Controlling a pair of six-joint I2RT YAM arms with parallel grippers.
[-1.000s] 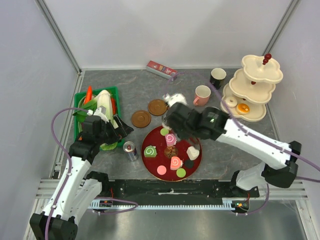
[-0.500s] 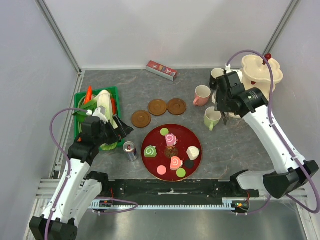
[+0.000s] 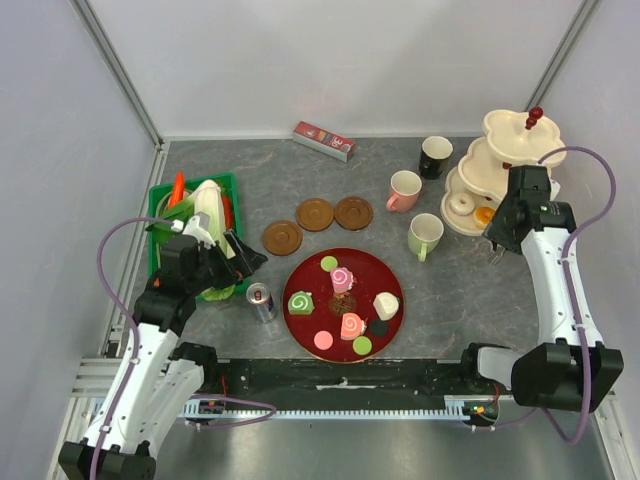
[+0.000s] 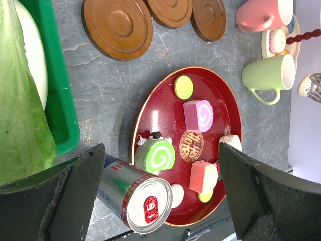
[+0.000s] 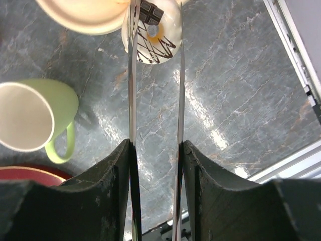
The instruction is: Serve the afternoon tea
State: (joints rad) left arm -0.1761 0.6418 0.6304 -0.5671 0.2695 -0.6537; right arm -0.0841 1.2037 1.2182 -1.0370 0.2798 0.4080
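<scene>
The blades of the right gripper (image 5: 155, 30) stand partly apart with a drizzled white donut (image 5: 150, 51) at their tips, pinched or not I cannot tell, just beside the cream stand (image 5: 85, 17); best lower it squarely onto a free tier spot before releasing.

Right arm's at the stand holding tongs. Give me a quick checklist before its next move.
1. Right gripper, jaws shut on tongs: ok.
2. Donut gripped between the tong tips: cannot tell, it may only lie beneath them.
3. Stand upright: ok.
4. Green mug upright, apart from the right arm: ok.
5. Left gripper, jaws open and empty, far from the stand: ok.
6. Saucers loaded: not ok, all three bare.
</scene>
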